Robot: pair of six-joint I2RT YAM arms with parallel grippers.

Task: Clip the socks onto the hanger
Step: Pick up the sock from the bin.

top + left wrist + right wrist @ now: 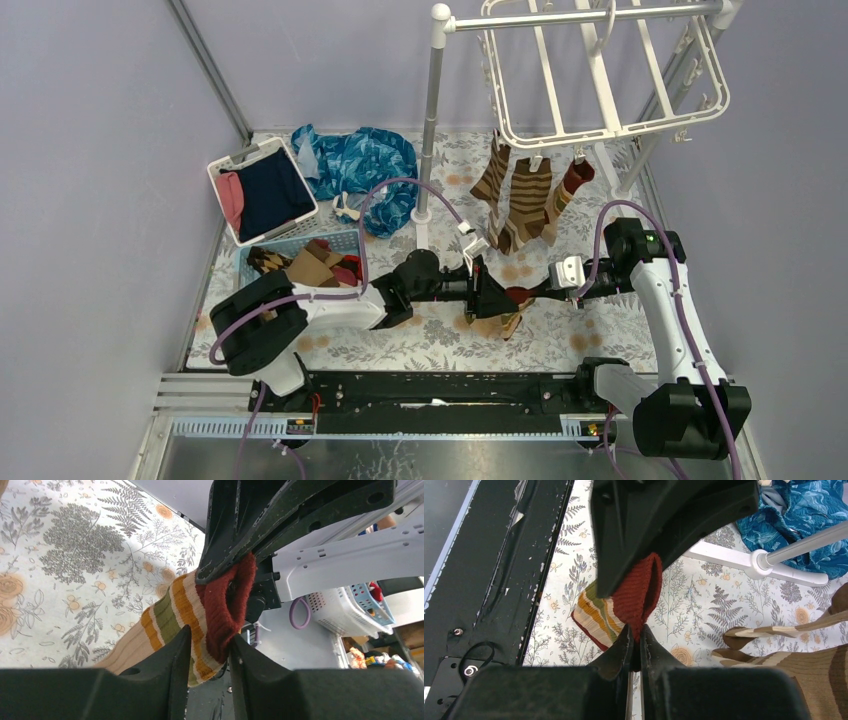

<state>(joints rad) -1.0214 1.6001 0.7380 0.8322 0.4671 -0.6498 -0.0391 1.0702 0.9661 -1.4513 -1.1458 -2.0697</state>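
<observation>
3 socks clipped on hanger; 4th sock pinched shut in R gripper, L gripper part-open round it, grip unclear; more in left basket.

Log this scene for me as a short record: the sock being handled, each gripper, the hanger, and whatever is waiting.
sock in hand: red cuff, green and orange bands
right gripper: shut on the red cuff
left gripper: jaws either side of the banded part; firm grip unclear
hanger: hung socks clipped along its near edge
basket: more socks inside
</observation>
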